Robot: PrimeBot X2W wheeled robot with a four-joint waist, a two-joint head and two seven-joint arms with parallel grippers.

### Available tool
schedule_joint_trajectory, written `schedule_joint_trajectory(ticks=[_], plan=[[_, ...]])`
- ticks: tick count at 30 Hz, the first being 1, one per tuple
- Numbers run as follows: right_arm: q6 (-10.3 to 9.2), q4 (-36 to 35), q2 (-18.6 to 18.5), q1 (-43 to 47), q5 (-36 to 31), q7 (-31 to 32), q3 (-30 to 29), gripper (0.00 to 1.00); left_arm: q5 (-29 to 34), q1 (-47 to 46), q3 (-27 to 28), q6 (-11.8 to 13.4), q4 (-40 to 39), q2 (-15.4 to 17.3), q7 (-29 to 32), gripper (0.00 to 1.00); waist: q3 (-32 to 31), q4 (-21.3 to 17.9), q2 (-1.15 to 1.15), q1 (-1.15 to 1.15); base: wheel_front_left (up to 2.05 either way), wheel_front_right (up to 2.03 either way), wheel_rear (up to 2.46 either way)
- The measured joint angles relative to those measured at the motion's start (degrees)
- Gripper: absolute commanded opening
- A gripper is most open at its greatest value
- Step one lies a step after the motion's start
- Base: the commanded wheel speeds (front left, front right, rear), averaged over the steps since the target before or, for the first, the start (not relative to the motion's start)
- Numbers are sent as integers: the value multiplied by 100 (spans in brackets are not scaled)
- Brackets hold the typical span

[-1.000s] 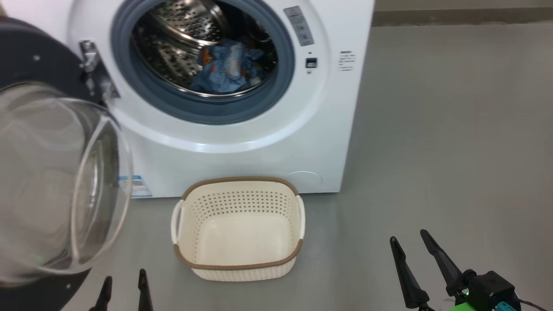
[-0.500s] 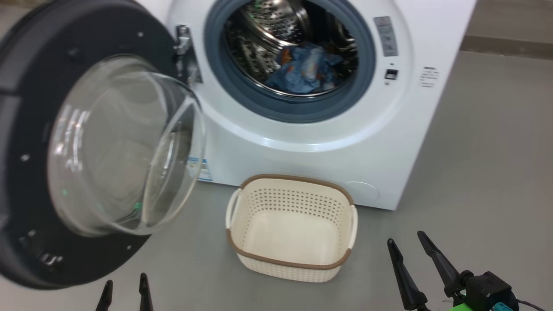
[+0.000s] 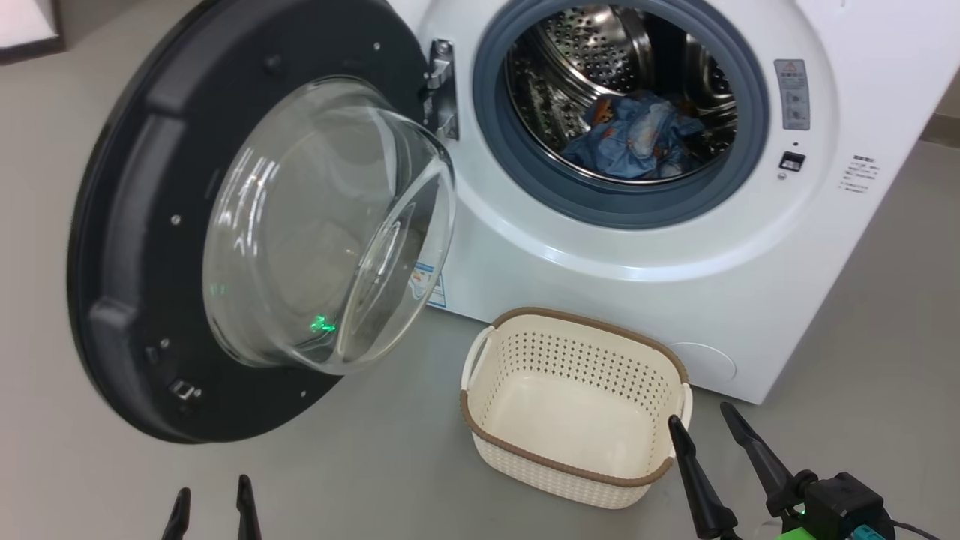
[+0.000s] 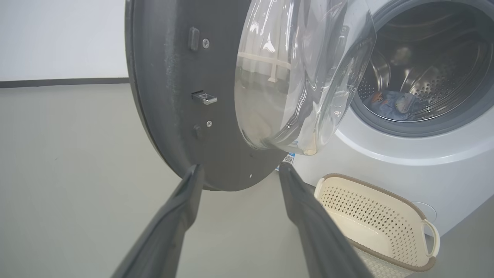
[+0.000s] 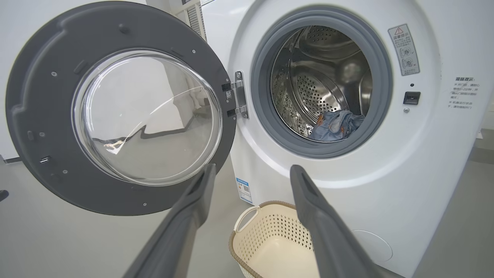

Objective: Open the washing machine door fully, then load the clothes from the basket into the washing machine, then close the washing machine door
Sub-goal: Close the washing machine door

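– Head view first: where does the washing machine door (image 3: 127,225) sit?
– Swung wide open, ahead of and above the left gripper (image 3: 212,491), whose fingers stand apart with nothing between them.
– And the right gripper (image 3: 700,416)?
– Spread too, and empty. Its tips sit just at the near right corner of the basket (image 3: 577,360), which stands empty on the floor (image 3: 375,465) ahead and to its left. The clothes (image 3: 634,139) lie in the drum of the washing machine (image 3: 600,247), well beyond both grippers.
– Left wrist view?
– The door's dark lower rim shows ahead between the parted fingers, with the glass bowl above. The basket is off the right finger, and the clothes are far ahead on that side.
– Right wrist view?
– Wide fingers again. The basket is low between them, the clothes are ahead above the right finger, and the door is ahead above the left one.
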Motion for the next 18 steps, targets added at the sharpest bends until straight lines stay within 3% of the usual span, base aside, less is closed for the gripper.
schedule_joint_trajectory(ticks=[18], plan=[[0,11,42,112,0,0,4,100,-76,80,99,101,-83,0,0,100,14,295,0,0,0,0,0]])
